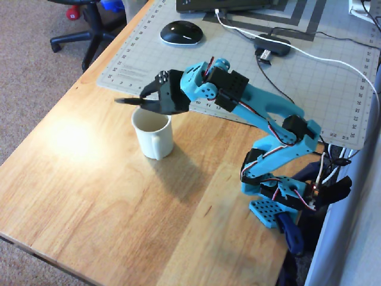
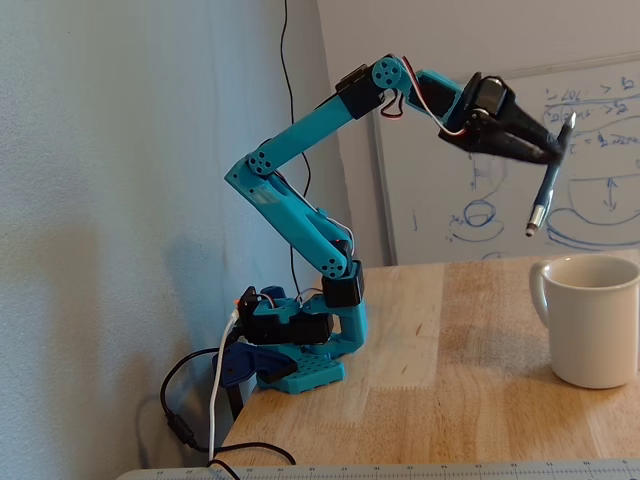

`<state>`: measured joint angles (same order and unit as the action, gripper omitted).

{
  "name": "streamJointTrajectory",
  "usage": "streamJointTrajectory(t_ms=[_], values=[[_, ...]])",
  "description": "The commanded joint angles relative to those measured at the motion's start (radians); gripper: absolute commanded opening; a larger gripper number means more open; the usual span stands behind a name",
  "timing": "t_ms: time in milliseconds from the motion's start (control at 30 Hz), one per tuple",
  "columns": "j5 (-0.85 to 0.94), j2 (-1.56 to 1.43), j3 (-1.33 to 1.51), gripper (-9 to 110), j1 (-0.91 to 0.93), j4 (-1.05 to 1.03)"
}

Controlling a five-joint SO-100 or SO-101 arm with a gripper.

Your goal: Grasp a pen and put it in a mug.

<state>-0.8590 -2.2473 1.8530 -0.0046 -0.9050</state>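
My black two-finger claw point(image 2: 556, 150) is pinched on the slim, straight black pen with a tapered tip point(image 2: 545, 178), gripping it near its upper end. In the fixed view the pen hangs tip-down, tilted a little, high in the air and over the handle side of the plain cream-white ceramic mug point(image 2: 591, 320), well clear of its rim. From overhead I see the claw point(image 1: 143, 101) over the mug's point(image 1: 153, 132) far rim, with the pen point(image 1: 128, 101) showing as a short dark sliver poking left past it; the loop handle faces the camera there.

The glossy blue plastic arm point(image 1: 262, 113) stretches up and out from its base at the wooden table's point(image 1: 101, 196) edge. Beyond the mug lie a grey gridded cutting mat point(image 1: 321, 77), a black computer mouse point(image 1: 181, 32) and a white cable point(image 1: 309, 56). Only the fixed view shows the whiteboard with blue scribbles point(image 2: 610, 110) behind the claw.
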Motion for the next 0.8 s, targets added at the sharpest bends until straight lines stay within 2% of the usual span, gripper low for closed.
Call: streamJointTrajectory(t_ms=[0, 167, 533, 767], values=[[-0.316, -0.040, -0.074, 4, -0.018, 0.155], [-0.465, -0.026, -0.043, 4, -0.018, 0.316], [-0.466, -0.028, 0.245, 4, -0.003, 0.712], [-0.465, -0.028, 0.339, 4, 0.038, 0.793]])
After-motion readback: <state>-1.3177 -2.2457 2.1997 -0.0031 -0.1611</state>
